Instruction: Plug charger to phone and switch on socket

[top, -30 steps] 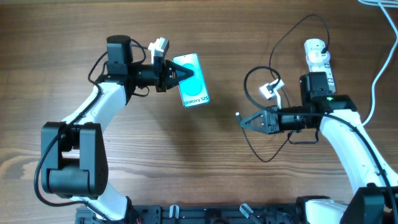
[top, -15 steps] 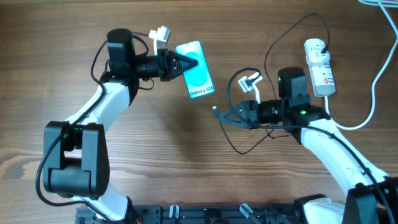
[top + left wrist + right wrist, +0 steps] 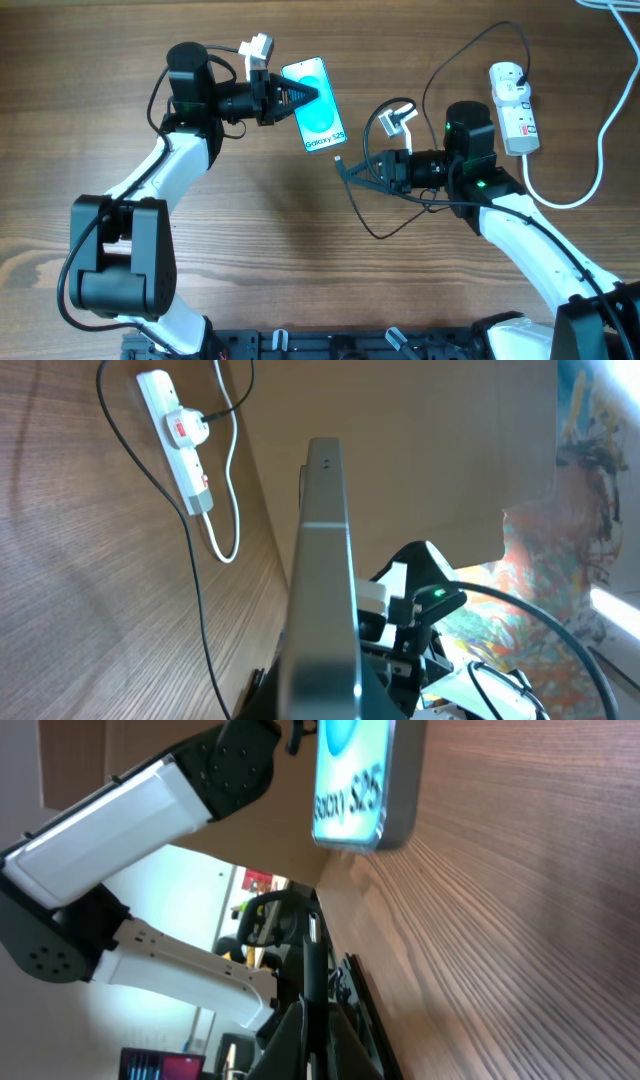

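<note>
The phone point(image 3: 316, 105) is held in the air above the middle of the table. Its long axis runs from far to near, with the near end leaning to the right and the cyan screen facing up. Near that end the screen reads "Galaxy S25". The left gripper point(image 3: 298, 98) has its fingers closed on the phone's left edge. Just beside the near end, the right gripper point(image 3: 352, 172) pinches the charger point(image 3: 342, 162) narrowly, and the plug points far-left toward the phone. The socket point(image 3: 513, 108) lies at the far right, lengthwise far to near.
</note>
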